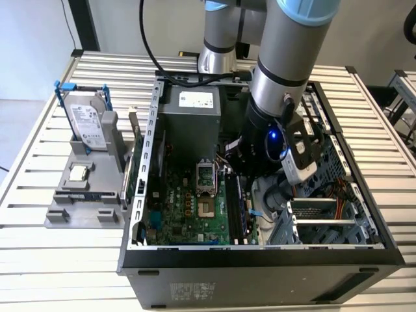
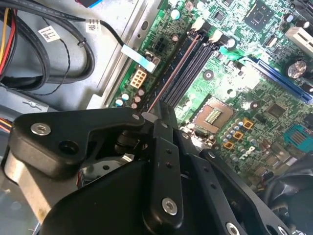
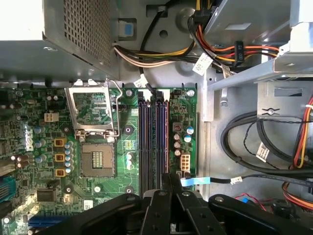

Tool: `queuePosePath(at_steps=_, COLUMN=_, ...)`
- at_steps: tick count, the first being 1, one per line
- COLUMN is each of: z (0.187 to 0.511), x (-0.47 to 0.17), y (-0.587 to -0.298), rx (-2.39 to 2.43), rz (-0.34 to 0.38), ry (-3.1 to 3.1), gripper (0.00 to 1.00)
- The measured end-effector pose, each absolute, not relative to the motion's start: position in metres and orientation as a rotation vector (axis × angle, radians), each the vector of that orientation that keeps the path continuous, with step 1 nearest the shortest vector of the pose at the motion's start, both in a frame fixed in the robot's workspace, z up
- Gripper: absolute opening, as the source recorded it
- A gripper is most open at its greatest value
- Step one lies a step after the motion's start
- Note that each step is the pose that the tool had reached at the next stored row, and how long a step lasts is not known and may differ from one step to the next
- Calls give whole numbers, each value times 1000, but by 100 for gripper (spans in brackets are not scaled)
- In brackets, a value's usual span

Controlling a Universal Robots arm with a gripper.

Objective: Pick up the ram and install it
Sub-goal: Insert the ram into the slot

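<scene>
My gripper [image 2: 152, 116] hangs inside the open computer case [image 1: 149, 195], right over the black memory slots [image 3: 149, 142] beside the processor socket [image 3: 97, 161]. The ram [image 2: 171, 76] is seen edge-on as a thin dark strip. It runs from between my fingertips along the slot nearest the case's metal floor. The gripper [image 3: 170, 180] looks shut on the ram's near end, and its black body covers that end. I cannot tell whether the ram is seated in the slot or just above it.
The power supply [image 1: 192, 107] and its cable bundles [image 3: 215, 46] crowd the case beside the green motherboard [image 1: 188, 208]. A drive cage [image 1: 325, 214] fills the case on the exterior view's right. A grey fixture [image 1: 84, 195] holding a silver hard drive [image 1: 88, 120] stands on the slatted table at the exterior view's left.
</scene>
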State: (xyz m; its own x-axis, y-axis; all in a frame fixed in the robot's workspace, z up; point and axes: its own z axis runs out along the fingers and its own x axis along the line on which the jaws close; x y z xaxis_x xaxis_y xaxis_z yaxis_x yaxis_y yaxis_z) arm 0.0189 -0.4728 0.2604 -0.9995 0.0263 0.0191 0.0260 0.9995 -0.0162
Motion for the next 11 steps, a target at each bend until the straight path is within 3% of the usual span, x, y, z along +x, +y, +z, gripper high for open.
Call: queuePosePath(at_steps=11, z=262, x=19, y=-473, rx=-41, rz=25, ry=-3122, gripper=0)
